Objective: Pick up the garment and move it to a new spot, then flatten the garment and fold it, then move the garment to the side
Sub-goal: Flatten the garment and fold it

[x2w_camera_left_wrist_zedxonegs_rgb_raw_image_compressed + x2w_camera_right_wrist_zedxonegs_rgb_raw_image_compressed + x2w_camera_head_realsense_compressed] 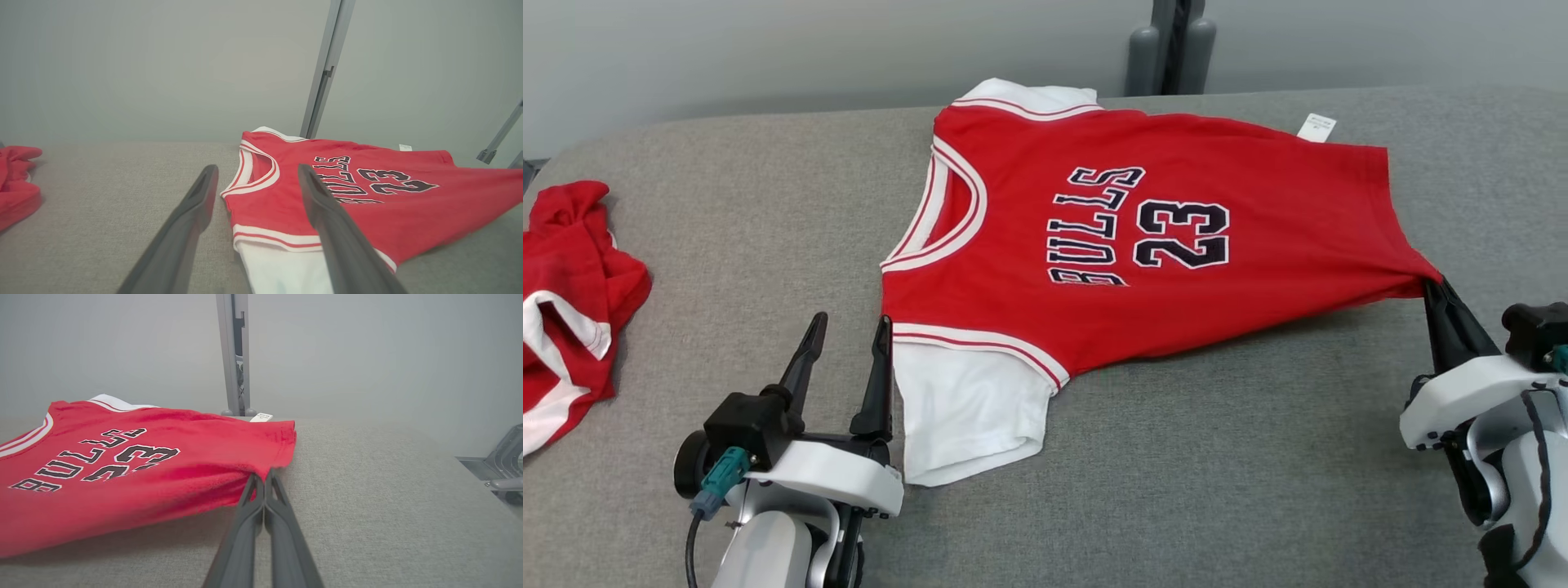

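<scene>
Nearest the camera, the left gripper (852, 320) is raised above the grey table (1217, 457) with its fingers spread wide and nothing in them. It's just beside the white sleeve (968, 408) of the garment (1176, 245), though I can't really tell if the inner finger touches the cloth. Over on the right, the right gripper (1436, 283) is clenched tight on the near hem corner of the garment, and that corner is pulled up to a point with a shadow under it. The garment itself is a red jersey with "BULLS 23" on it, spread front-up across the middle of the table with its neck hole facing left. Another red and white garment (572, 327) is bunched up at the left edge, well apart. Further back a small white tag (1316, 126) sticks out of the far side, with a grey post (1172, 45) behind the table.
</scene>
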Available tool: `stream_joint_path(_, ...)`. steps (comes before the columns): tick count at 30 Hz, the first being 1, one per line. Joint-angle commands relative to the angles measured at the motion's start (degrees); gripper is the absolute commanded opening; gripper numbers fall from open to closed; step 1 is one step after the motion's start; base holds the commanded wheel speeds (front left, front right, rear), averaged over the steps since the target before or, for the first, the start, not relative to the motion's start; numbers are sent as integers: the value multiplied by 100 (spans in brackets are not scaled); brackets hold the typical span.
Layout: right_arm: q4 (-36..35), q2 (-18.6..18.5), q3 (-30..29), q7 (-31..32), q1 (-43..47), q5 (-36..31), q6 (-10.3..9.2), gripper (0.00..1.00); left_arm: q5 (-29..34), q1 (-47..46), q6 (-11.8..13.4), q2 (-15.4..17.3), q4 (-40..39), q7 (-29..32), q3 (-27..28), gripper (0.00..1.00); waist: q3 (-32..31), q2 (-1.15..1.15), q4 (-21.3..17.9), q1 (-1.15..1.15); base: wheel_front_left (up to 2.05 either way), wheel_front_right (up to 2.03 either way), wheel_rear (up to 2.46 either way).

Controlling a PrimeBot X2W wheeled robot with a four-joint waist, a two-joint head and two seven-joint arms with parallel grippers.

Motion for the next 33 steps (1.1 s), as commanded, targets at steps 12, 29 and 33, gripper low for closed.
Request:
stream_joint_path(12, -1518, -989, 456, 2891, 660, 1856, -2, 0, -239, 168, 88, 12, -13, -21, -209, 100, -309, 0, -252, 0, 0, 0, 0)
stream_joint_path(29, -1364, -1254, 270, 3510, 490, 2084, -2, 5, -214, 17, 43, 13, 100, -21, -526, 100, -164, 0, 405, 0, 0, 0, 0)
stream_joint_path(33, -592, -1290, 513, 2986, 134, 1918, -2, 47, -206, 8, 57, 11, 121, -21, -571, 100, -123, 0, 557, 0, 0, 0, 0)
